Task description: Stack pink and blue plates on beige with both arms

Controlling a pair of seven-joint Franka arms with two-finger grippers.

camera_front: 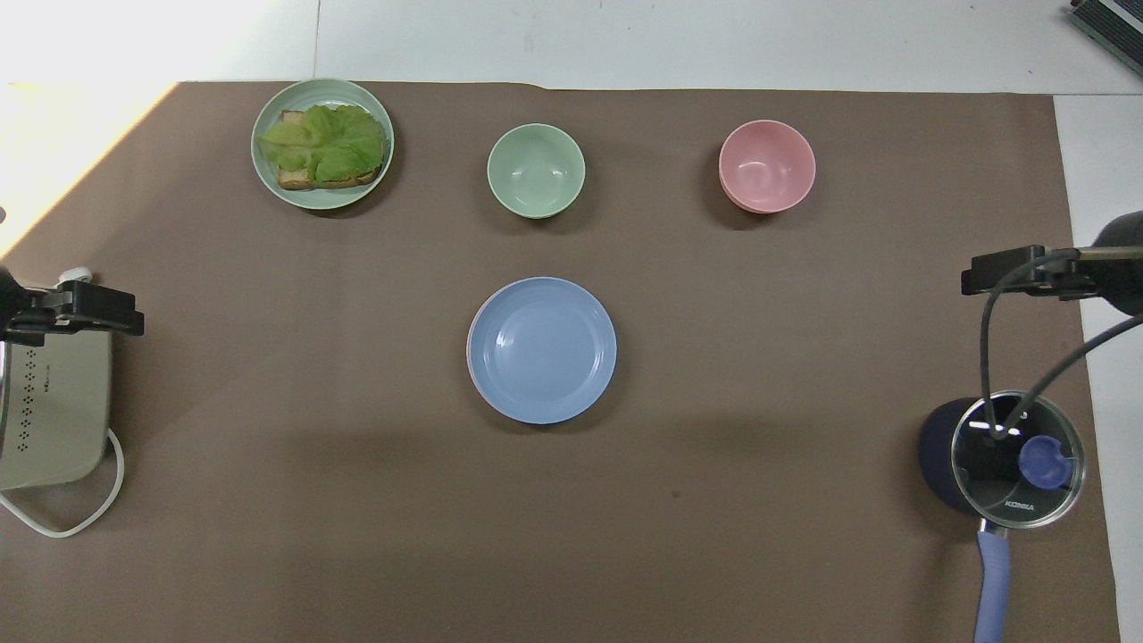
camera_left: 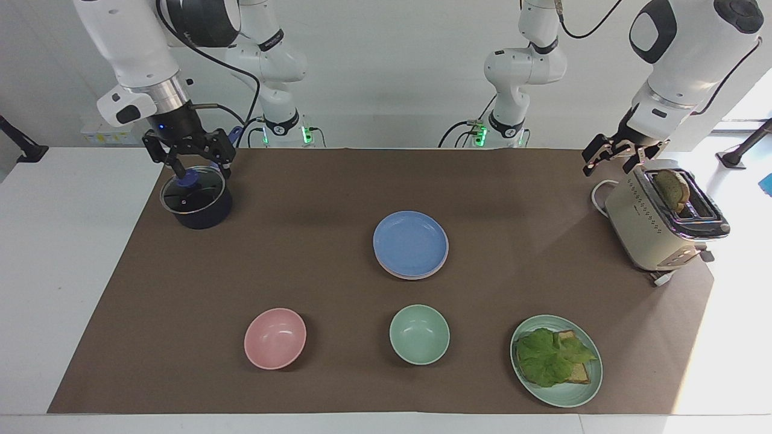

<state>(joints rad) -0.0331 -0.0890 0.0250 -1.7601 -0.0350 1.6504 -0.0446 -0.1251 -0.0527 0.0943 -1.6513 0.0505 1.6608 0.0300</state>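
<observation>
Facing view: my right gripper (camera_left: 189, 158) hangs above the lidded saucepan (camera_left: 196, 199) at the right arm's end of the tabletop (camera_left: 301, 271), fingers spread and holding nothing. My left gripper (camera_left: 621, 158) hangs just above the cream toaster (camera_left: 654, 226) at the left arm's end, fingers likewise apart and empty; a slice of bread (camera_left: 672, 188) stands in the toaster's slot. At mid-tabletop, the blue plate (camera_left: 411, 242) lies on top of a stack; the pink plate (camera_left: 405, 273) shows only as a thin rim beneath it. I cannot make out the beige plate under them. Farther from me, in a row: pink bowl (camera_left: 275, 338), green bowl (camera_left: 419, 334), green plate (camera_left: 594, 386) bearing toast under a lettuce leaf (camera_left: 552, 357). Overhead view: blue plate (camera_front: 543, 349) at centre, a pink sliver (camera_front: 470, 332) of the plate below showing at its edge. Green plate (camera_front: 268, 183), green bowl (camera_front: 536, 170) and pink bowl (camera_front: 767, 166) lie in the farther row. My right gripper (camera_front: 1013, 271) enters at the saucepan's (camera_front: 1013, 460) end, my left gripper (camera_front: 80, 308) at the toaster's (camera_front: 54, 420) end, both well apart from the stack.
</observation>
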